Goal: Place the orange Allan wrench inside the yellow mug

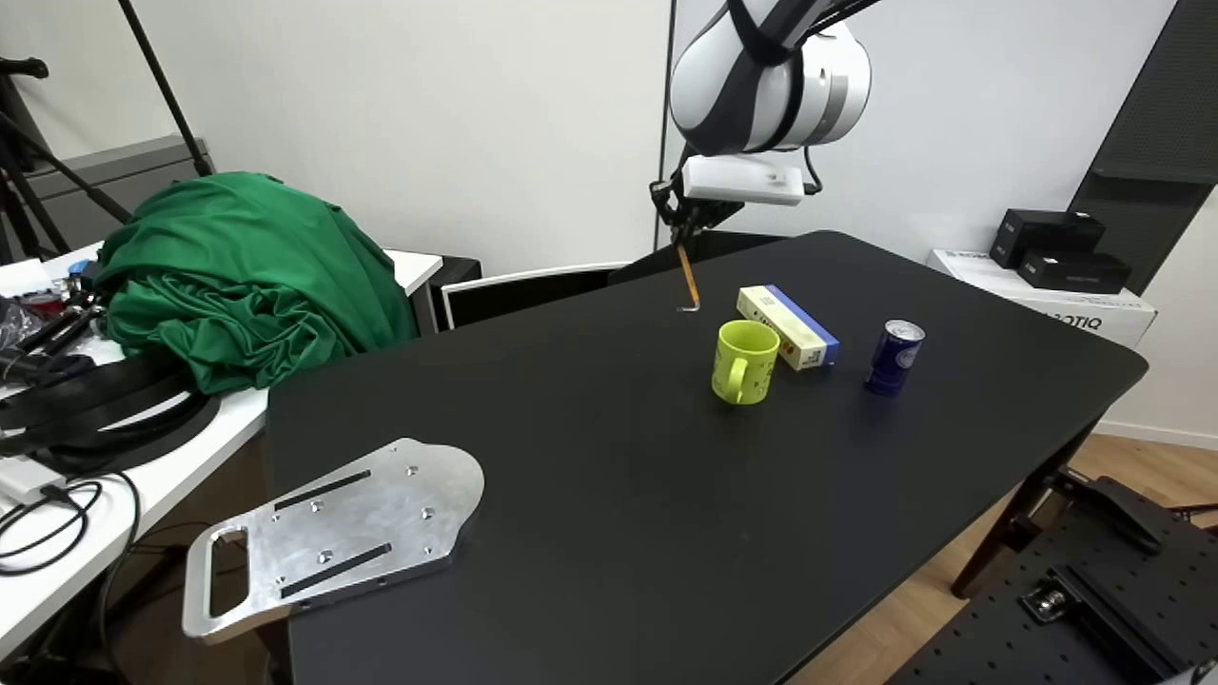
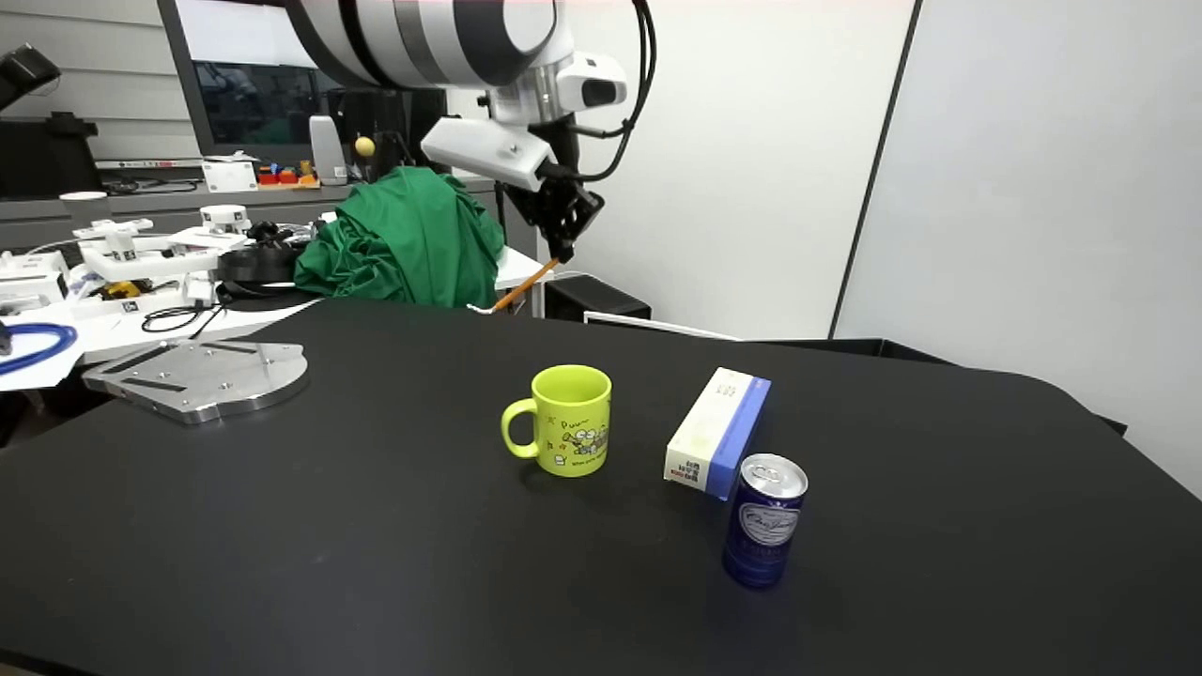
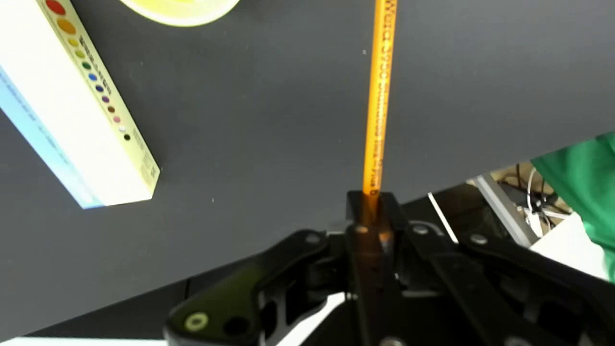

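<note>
The arm [image 2: 423, 42] reaches in from the top of both exterior views, its white, rounded links banded in dark grey and held high, beyond the yellow mug [image 2: 573, 427]. In an exterior view its wrist drops below a bare metal flange [image 2: 526, 99], with black cables [image 2: 643, 94] looping down beside it and a slanted white housing [image 2: 488, 152] mounted there.

Under the wrist the 2 jaws point downward, pressed together on the orange Allan wrench [image 3: 378, 96] and pinching it near 1 end. The wrench hangs in the air, tilted, its bent metal tip lowest in both exterior views and apart from the mug. In the wrist view the jaws come in from the bottom; the lettered rod runs up past the top edge, with part of the mug's rim to its left.

The mug stands upright on the tabletop [image 1: 590, 476]. Near it lies a white-and-blue box [image 2: 718, 432], and near the box a dark blue can [image 2: 765, 526] stands upright. A metal plate [image 1: 366, 518] partly overhangs the tabletop's edge, and a green cloth [image 1: 238, 276] is heaped on a white desk [image 1: 186, 461].
</note>
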### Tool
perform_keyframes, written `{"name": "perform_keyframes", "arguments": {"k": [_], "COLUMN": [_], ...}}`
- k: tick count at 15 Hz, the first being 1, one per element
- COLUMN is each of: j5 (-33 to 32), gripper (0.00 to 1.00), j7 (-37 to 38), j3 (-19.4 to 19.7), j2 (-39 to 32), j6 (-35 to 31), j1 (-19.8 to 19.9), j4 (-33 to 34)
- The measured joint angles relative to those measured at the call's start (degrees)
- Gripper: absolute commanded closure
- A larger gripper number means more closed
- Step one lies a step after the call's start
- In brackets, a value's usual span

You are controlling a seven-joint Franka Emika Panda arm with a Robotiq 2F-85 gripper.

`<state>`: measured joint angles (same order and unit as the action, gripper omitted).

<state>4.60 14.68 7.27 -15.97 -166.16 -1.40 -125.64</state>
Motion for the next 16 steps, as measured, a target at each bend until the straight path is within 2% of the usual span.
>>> {"name": "perform_keyframes", "arguments": {"k": [4, 8, 12, 14, 16], "j5": [4.26, 9.76, 10.24, 9.87, 9.51], "gripper": [0.98, 0.98, 0.98, 0.98, 0.98], "j7": [-1.34, -3.02, -3.05, -3.15, -3.82], "j3": [-1.97, -11.32, -21.95, -24.12, -24.04], "j2": [1.63, 2.32, 2.52, 2.56, 2.65], "j6": [-13.34, -19.81, -23.99, -26.28, -28.37], "j1": [2.38, 9.72, 19.72, 22.99, 24.77], "j4": [-4.54, -7.06, -7.78, -8.11, -8.90]}}
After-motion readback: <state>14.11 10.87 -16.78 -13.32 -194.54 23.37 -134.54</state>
